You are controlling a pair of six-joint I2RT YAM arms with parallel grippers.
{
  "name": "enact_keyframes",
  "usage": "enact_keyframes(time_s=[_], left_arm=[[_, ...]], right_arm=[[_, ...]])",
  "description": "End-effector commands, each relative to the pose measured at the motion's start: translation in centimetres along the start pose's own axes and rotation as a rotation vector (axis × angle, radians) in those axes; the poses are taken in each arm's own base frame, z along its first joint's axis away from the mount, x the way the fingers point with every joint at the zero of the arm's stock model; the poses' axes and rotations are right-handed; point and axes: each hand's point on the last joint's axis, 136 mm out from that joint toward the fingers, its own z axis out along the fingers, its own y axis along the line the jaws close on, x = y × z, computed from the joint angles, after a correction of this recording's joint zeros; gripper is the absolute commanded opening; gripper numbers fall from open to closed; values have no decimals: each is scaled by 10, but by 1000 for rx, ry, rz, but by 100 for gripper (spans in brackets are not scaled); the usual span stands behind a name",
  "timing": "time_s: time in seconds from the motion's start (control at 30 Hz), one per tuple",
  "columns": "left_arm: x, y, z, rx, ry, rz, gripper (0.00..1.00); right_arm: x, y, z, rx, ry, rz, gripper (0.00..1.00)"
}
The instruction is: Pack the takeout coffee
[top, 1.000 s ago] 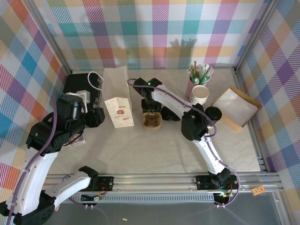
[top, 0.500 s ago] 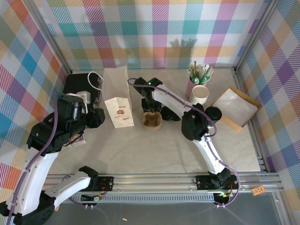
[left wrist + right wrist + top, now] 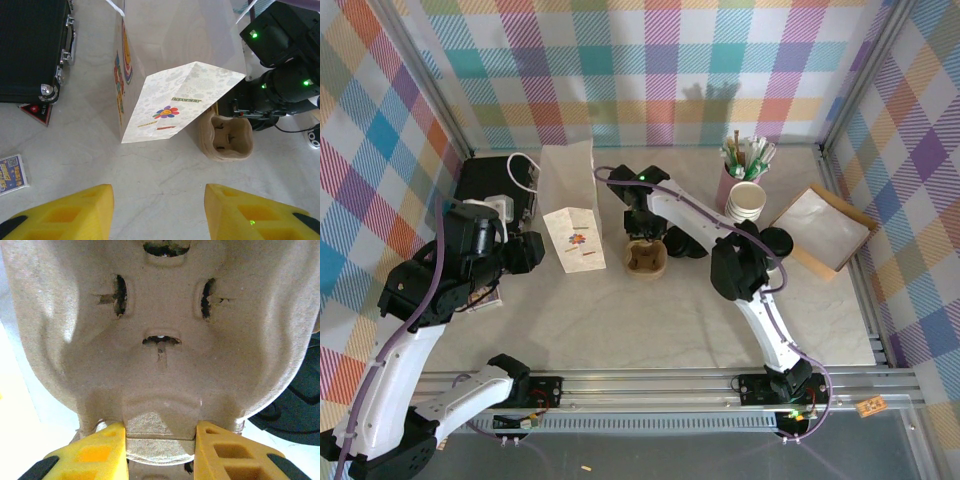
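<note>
Straddling the cup carrier (image 3: 160, 315) rim, the right gripper (image 3: 160, 442) is partly closed, grip unclear; the left gripper (image 3: 159, 210) gapes empty; the takeout coffee (image 3: 776, 240) stands toward the right edge of the worktop (image 3: 620, 320).

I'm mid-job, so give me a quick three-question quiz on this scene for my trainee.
1. True or false: the left gripper is open, with nothing between its fingers.
2. The right gripper straddles: A) a spoon, B) the edge of the cup carrier, C) a bottle.
3. Fill in: the cup carrier holds ___ cups.
Key: 1 true; 2 B; 3 no.
</note>
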Motion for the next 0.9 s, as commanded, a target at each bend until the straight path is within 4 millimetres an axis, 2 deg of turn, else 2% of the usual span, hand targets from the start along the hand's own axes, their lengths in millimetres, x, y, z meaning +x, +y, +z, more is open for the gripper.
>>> enact_keyframes(time_s=[0.0,0.13,0.43,0.6,0.87], left_arm=[[2,0,1,6,2,-6,51],[3,-1,4,11,8,-6,51],[4,-3,8,18,15,1,51],[-5,-4,4,12,-7,15,51],[-21,-6,1,-6,-45,30,51]], right_arm=[[1,-1,-31,-67,-29,-6,19],[3,-1,-36,-99,-34,-11,14],[7,-5,-37,-148,-10,4,12],[5,-8,-41,-199,-3,34,5],[1,-10,-58,-278,-34,35,1]])
